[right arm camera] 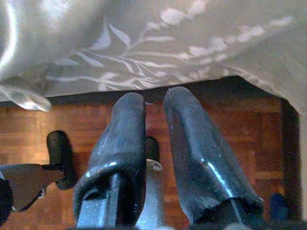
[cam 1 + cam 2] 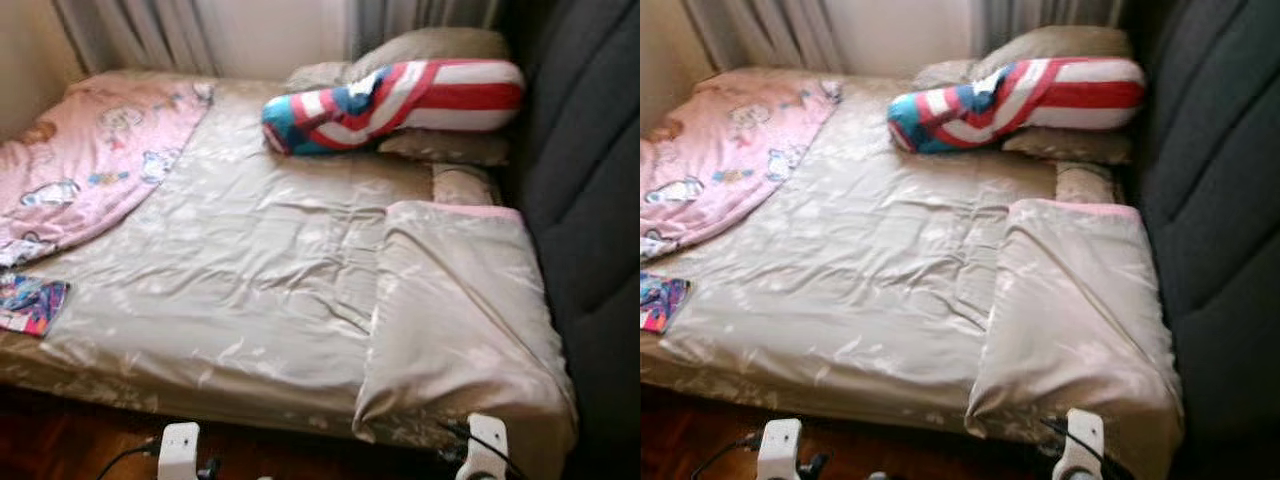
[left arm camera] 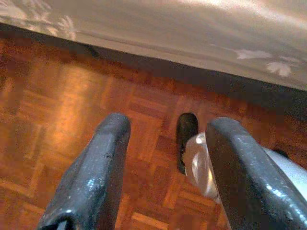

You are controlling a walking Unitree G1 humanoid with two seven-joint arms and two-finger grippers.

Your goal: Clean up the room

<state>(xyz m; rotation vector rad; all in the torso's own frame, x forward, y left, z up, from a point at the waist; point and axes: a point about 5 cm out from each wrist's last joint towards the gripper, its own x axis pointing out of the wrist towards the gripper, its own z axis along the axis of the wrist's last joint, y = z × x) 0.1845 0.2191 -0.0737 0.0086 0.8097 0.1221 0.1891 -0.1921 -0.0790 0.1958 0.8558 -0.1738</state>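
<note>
A bed with a beige satin sheet lies before me. A folded beige blanket lies at its near right corner. A pink cartoon-print blanket is spread over the far left. A red, white and blue striped bolster rests against beige pillows at the head. A small colourful magazine lies at the bed's left edge. Both arms hang low by the bed's front edge. My left gripper is open over the wooden floor. My right gripper is shut with nothing in it, just below the sheet's hem.
A dark grey padded headboard runs along the right side. Grey curtains hang behind the bed. Parquet floor shows below the bed's front edge. My own dark foot stands on it.
</note>
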